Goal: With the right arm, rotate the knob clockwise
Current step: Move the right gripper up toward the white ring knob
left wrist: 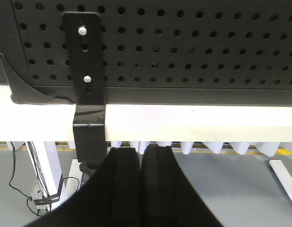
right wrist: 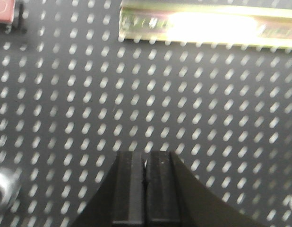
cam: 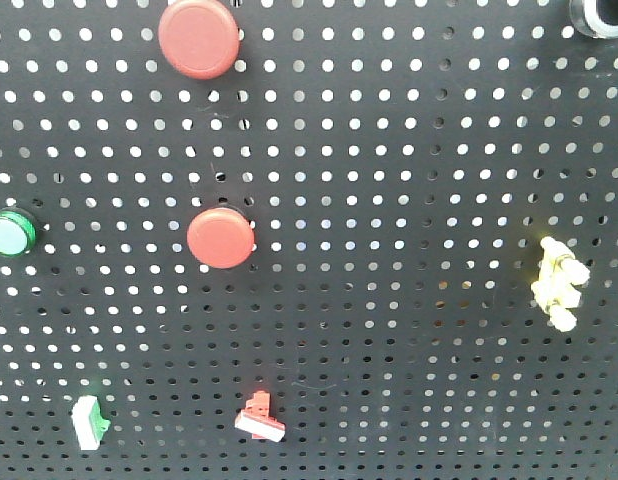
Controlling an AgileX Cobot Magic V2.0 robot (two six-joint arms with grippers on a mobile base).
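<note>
A silver-rimmed round fixture is being shown only in part, at the upper right corner of the front view, against the black pegboard (cam: 389, 150). At the lower centre of the right wrist view, the right claw (right wrist: 145, 163) is being held with its fingers pressed together on nothing, facing the pegboard. The left claw (left wrist: 141, 158) is likewise being held closed and empty, at the bottom of its view, below a white bar (left wrist: 207, 120).
</note>
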